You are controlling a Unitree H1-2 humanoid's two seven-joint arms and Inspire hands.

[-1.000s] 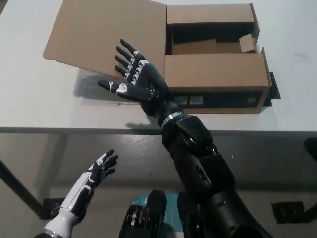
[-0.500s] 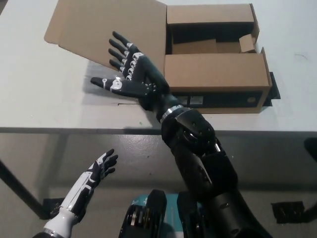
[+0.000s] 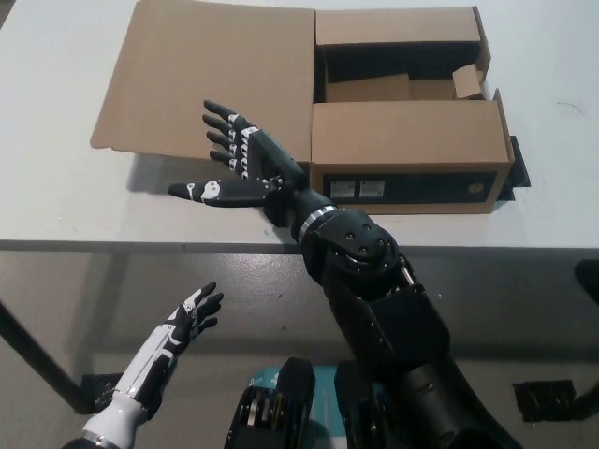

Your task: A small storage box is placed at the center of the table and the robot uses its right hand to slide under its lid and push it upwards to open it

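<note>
left hand (image 3: 182, 323): white, down off the desk's front edge at the lower left, fingers spread, gripping nothing, resting.
desk (image 3: 56, 178): white top, its front edge running across the middle of the view.
lid (image 3: 211, 79): brown cardboard flap swung wide open, lying out to the left of the box toward the far left corner of the desk, its front edge casting a shadow on the desk.
right hand (image 3: 245, 168): black, fingers fanned apart and holding nothing, fingertips over the lid's front part, thumb pointing left above the desk, just in front of the lid's edge; whether it touches the lid, can't tell.
box (image 3: 407, 140): cardboard, at the desk's centre, open, dark inside, one flap folded flat across its front half, two small labels on the dark front wall.
right arm (image 3: 374, 309): black, coming up from the bottom right, crossing the desk's front edge to the hand.
</note>
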